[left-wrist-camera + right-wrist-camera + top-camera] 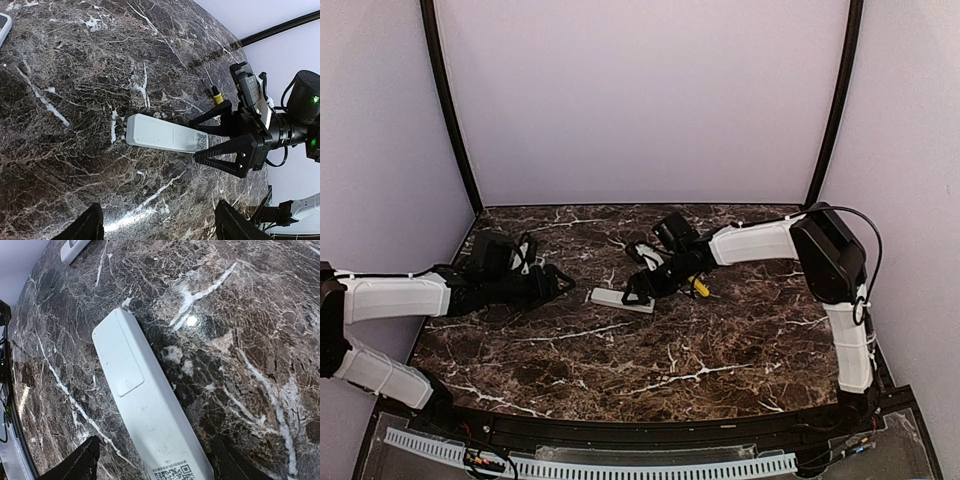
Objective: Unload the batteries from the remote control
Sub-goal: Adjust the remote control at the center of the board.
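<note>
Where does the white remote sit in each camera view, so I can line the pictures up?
Top external: the remote lies mid-table, just left of centre.
Left wrist: the remote lies crosswise at the centre of the frame.
Right wrist: the remote runs from the centre to the bottom edge.
Shared landmark: the right pincer, open, straddling one end of the remote.

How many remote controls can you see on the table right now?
2. One remote lies back-up mid-table, its end inside the right gripper. The second remote shows only as a corner at the edge of both wrist views; more could be hidden.
</note>
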{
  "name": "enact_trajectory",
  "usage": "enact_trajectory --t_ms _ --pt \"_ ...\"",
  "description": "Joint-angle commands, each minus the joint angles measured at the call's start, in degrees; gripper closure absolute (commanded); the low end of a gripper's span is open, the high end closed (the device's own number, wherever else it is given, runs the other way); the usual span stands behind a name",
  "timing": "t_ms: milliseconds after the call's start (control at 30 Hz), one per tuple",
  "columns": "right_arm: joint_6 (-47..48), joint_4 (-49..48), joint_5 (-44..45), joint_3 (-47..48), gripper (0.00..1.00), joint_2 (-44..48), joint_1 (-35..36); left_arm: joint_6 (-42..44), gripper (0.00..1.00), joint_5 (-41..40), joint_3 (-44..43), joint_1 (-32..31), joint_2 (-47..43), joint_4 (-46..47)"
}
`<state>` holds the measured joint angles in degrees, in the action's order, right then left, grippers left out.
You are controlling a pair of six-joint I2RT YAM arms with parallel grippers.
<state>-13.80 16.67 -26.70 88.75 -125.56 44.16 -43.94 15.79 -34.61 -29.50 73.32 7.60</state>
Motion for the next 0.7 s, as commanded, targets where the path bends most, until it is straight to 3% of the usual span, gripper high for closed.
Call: enact_trajectory --t_ms 0,300,667 --pt "4.67 -2.48 5.99 -3.03 0.25 3.94 1.84 1.87 0.24 0.9 -2.82 -0.26 1.09 -0.16" --pt "12.84 -6.08 18.3 -8.67 0.26 7.68 4.31 5.03 0.23 2.07 -7.64 -0.3 3.16 -3.74" --pt "19.24 -7.26 22.11 -9.35 0.27 6.77 4.86 13.28 0.21 5.93 -16.32 0.83 4.17 -14.41"
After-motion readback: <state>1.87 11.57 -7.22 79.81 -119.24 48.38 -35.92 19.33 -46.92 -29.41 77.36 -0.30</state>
